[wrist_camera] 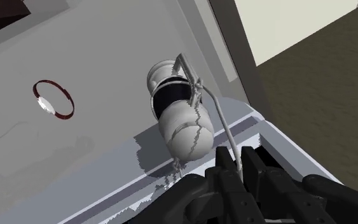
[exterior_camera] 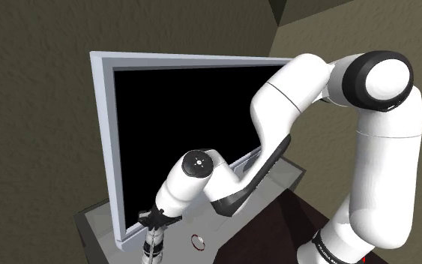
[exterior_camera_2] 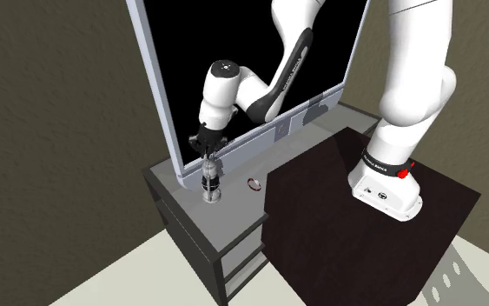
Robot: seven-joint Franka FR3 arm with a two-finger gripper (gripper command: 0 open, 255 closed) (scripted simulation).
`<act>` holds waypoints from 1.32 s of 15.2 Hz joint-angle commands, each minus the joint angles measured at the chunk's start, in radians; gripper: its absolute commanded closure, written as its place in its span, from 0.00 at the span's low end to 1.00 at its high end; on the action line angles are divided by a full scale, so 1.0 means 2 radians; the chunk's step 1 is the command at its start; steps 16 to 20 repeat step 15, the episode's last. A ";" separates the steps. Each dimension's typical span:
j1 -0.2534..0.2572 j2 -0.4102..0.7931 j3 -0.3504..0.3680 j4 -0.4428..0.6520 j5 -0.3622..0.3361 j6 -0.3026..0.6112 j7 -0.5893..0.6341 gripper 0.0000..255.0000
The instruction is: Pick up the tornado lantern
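1. Olive-brown textured walls enclose a corner where a grey tabletop (exterior_camera_2: 234, 209) carries a large screen (exterior_camera_2: 251, 52) with a pale grey frame and a pure black face.
2. Beside the tabletop, at the second exterior view's right, stands the dark stand (exterior_camera_2: 320, 226) that bears the white arm (exterior_camera_2: 407, 78).
3. From there the arm bends across the front of the screen and points its wrist straight down near the screen's lower corner.
4. The lantern (wrist_camera: 180, 127) has a pale, rounded body, a dark band around its middle and a thin wire handle (wrist_camera: 225, 118) that arches up from its top.
5. In the second exterior view the lantern (exterior_camera_2: 210, 189) hangs upright directly under the pincer (exterior_camera_2: 208, 165), just in front of the screen's frame and near the tabletop's front edge.
6. Whether its base touches the tabletop or sits just above it cannot be told.
7. In the wrist view the pincer (wrist_camera: 239, 164) is clamped on the wire handle, with its two black fingers (wrist_camera: 225, 170) pressed together around the wire.
8. A small red ring (wrist_camera: 52, 98) lies flat on the tabletop, near the lantern but apart from it, on the side toward the stand.
9. The lantern's shadow falls on the screen's pale frame beside it.
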State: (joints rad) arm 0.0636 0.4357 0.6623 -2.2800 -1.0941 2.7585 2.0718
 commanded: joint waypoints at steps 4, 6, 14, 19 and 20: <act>-0.028 -0.031 0.035 -0.011 0.055 -0.009 -0.044 1.00; -0.041 -0.044 0.051 -0.015 0.079 -0.014 -0.062 1.00; -0.091 -0.091 0.111 -0.026 0.171 -0.030 -0.134 1.00; -0.091 -0.091 0.111 -0.026 0.171 -0.030 -0.134 1.00; -0.091 -0.091 0.111 -0.026 0.171 -0.030 -0.134 1.00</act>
